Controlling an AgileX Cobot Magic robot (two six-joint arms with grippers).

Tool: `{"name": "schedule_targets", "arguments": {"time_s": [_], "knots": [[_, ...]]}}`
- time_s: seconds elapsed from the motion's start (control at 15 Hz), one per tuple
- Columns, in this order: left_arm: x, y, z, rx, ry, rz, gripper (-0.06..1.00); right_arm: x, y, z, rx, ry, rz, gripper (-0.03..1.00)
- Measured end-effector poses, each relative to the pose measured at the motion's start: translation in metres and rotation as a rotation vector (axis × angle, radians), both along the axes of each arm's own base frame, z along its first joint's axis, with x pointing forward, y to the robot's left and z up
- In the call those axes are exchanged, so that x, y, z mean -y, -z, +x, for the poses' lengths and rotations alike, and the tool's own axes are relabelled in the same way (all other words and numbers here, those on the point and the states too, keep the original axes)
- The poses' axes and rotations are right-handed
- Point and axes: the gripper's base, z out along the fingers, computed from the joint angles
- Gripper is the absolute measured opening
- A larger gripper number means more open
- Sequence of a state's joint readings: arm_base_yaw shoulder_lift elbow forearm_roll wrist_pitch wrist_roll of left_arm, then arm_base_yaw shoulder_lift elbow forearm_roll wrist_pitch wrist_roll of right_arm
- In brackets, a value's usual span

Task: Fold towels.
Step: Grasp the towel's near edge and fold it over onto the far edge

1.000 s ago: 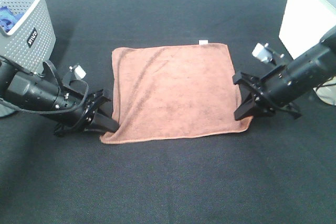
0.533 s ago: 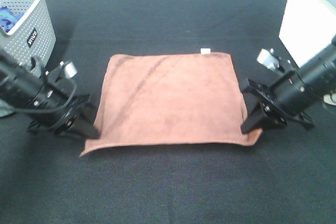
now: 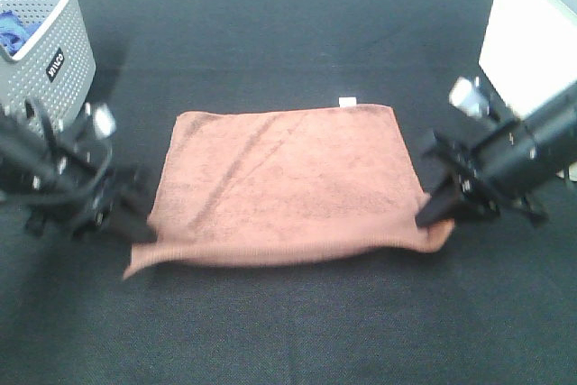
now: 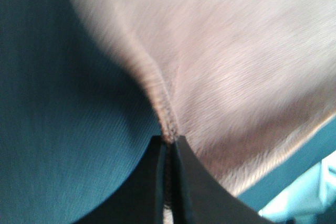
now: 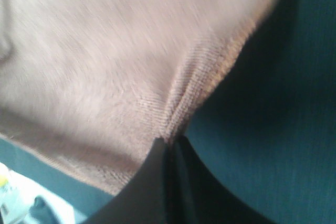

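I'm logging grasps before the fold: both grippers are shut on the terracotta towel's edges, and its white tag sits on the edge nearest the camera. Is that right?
Not quite. The white tag sits on the far edge of the towel, away from the camera, as the exterior high view shows. The rest holds: the left gripper and the right gripper are both shut on the towel's edges.

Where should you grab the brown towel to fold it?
By its two near corners, one from each side. The towel is spread out, so the hemmed corners are easy to pinch, as the left end effector and right end effector do.
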State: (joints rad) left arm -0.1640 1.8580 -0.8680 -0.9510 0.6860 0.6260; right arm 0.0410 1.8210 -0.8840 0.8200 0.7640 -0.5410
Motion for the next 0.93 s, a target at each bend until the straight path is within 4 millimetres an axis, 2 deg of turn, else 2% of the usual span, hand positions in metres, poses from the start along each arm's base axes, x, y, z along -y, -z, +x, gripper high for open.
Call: {"name": "schedule_targets", "arguments": {"time_s": [0.27,0.33,0.47,0.6,0.8,0.93], "knots": [[0.002,-0.036,0.044,0.160,-0.076,0.013,0.01,-0.003,-0.032,0.053,0.165,-0.014,0.017,0.00],[0.001,-0.046,0.054,0.209,-0.089,0.034,0.01,-0.004,-0.034,0.064,0.183,-0.019,0.023,0.00],[-0.001,-0.071,0.080,0.358,-0.109,0.090,0.01,-0.007,-0.039,0.101,0.236,-0.036,0.039,0.00],[-0.001,-0.079,0.098,0.426,-0.110,0.109,0.01,-0.008,-0.036,0.125,0.262,-0.033,0.045,0.00],[0.000,-0.057,0.122,0.444,-0.108,0.143,0.01,-0.010,-0.027,0.155,0.296,-0.025,0.049,0.00],[0.000,-0.035,0.137,0.447,-0.120,0.170,0.01,-0.009,-0.009,0.170,0.307,-0.006,0.035,0.00]]}}
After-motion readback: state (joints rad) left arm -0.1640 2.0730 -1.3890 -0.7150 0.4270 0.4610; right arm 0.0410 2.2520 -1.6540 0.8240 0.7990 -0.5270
